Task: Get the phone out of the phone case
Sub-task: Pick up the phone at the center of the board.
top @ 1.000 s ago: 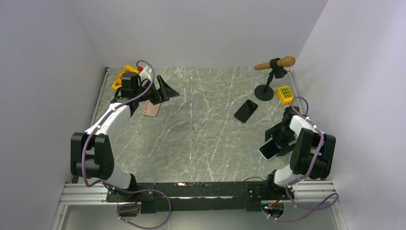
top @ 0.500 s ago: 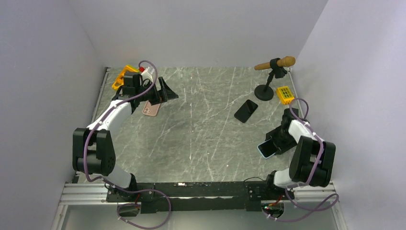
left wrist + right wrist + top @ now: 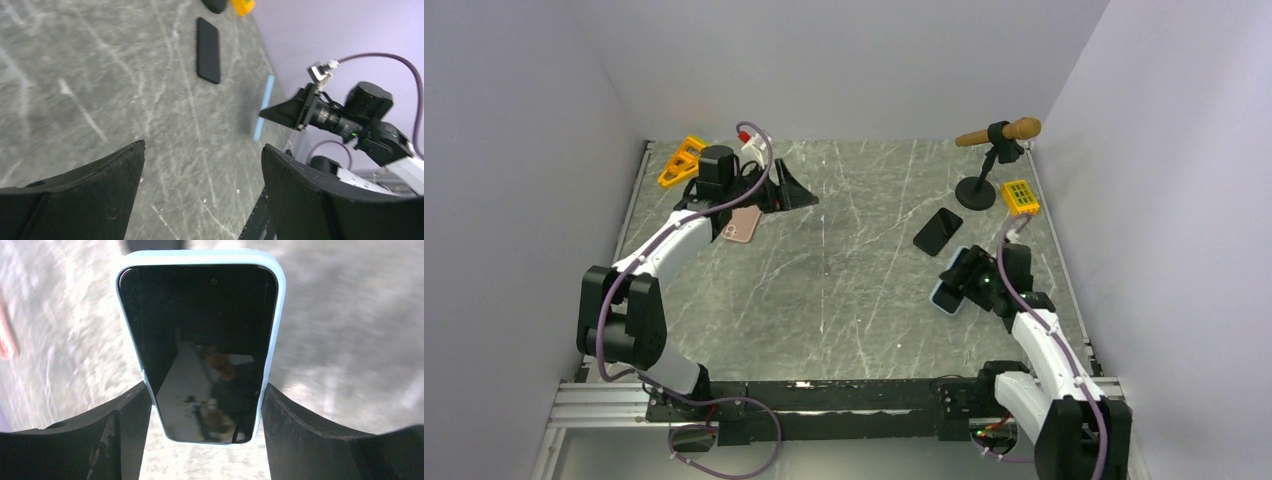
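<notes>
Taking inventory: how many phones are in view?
3: a blue-cased phone held in the right gripper, a black phone lying on the table at right, a pink phone far left, partly covered.

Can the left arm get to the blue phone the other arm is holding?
Probably, with a long stretch. The open left gripper is far across the table from the blue-cased phone in the right gripper, with nothing standing between them.

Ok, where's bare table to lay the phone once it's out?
The widest bare marble runs down the middle, far wall to near edge, between the pink phone and the flat black phone. Crowded: the right side, with the black microphone stand, yellow keypad and the right claw holding the blue-cased phone.
</notes>
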`<state>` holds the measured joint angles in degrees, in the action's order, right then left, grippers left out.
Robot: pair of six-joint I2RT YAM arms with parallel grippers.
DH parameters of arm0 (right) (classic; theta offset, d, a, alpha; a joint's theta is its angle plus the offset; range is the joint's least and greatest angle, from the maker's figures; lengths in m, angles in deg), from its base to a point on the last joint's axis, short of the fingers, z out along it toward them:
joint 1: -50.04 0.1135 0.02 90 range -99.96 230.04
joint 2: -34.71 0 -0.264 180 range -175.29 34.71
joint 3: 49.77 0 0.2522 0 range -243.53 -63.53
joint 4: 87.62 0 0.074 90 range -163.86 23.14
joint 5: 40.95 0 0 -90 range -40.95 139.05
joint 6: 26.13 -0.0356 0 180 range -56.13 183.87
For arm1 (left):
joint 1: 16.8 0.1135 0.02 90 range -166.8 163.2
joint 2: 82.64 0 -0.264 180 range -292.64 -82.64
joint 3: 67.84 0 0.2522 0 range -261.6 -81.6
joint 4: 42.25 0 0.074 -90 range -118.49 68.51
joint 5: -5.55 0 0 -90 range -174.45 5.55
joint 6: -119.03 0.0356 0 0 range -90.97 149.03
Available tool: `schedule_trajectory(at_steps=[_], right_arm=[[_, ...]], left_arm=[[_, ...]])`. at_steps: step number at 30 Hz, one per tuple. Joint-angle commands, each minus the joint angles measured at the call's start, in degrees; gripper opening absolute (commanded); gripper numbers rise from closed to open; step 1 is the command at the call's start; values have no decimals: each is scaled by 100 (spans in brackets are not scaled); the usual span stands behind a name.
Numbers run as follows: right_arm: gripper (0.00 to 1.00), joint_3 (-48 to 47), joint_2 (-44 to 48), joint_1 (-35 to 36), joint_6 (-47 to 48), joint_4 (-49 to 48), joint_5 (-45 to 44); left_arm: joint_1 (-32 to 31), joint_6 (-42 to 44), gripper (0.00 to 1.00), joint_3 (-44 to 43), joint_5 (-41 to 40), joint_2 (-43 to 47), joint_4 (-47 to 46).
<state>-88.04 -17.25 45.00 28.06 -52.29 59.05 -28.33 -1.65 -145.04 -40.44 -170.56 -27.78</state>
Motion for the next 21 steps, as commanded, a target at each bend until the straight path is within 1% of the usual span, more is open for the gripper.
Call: schedule_trajectory(at_steps=[1,2,3,4,7,9,10,11,12,13,15,16,17,19,21], right_arm=[[0,-390,164,1168,492,-1483,444],[0,-426,145,1500,580,-1655,338],[0,-468,97,1834,633,-1784,162],[0,-525,17,2128,647,-1912,-32],[0,-819,-487,2740,474,-2124,-418],[0,-1027,-858,3098,267,-2388,-546],[0,-1104,-1018,3301,187,-2525,-608],[0,-1187,-1153,3512,122,-2657,-720],[0,-1288,-1273,3724,66,-2726,-858],[0,-1423,-1391,3912,1,-2770,-979],[0,-1619,-1614,4161,-153,-2859,-1161],[0,-1702,-1711,4229,-233,-2912,-1156],[0,-1785,-1813,4279,-287,-2955,-1127],[0,-1996,-2002,4392,-307,-2946,-1113],[0,-2193,-2170,4526,-291,-2905,-1143]], left_arm=[[-102,-1112,81,238,1144,-114,-1784],[-99,-1437,73,271,1326,-254,-2089],[-122,-1636,70,278,1416,-320,-2247],[-159,-1631,72,264,1411,-351,-2188],[-375,-946,87,125,896,-222,-1270],[-539,-576,91,73,443,-91,-841],[-604,-461,91,92,262,-29,-723],[-653,-385,88,119,82,22,-621],[-691,-299,84,133,-68,61,-526],[-734,-195,74,101,-216,79,-394],[-812,33,48,-50,-385,18,60],[-842,82,47,-107,-395,-25,175],[-856,58,48,-128,-341,-86,197],[-885,-72,57,-79,-201,-186,54],[-944,-147,63,-30,-151,-238,-26]])
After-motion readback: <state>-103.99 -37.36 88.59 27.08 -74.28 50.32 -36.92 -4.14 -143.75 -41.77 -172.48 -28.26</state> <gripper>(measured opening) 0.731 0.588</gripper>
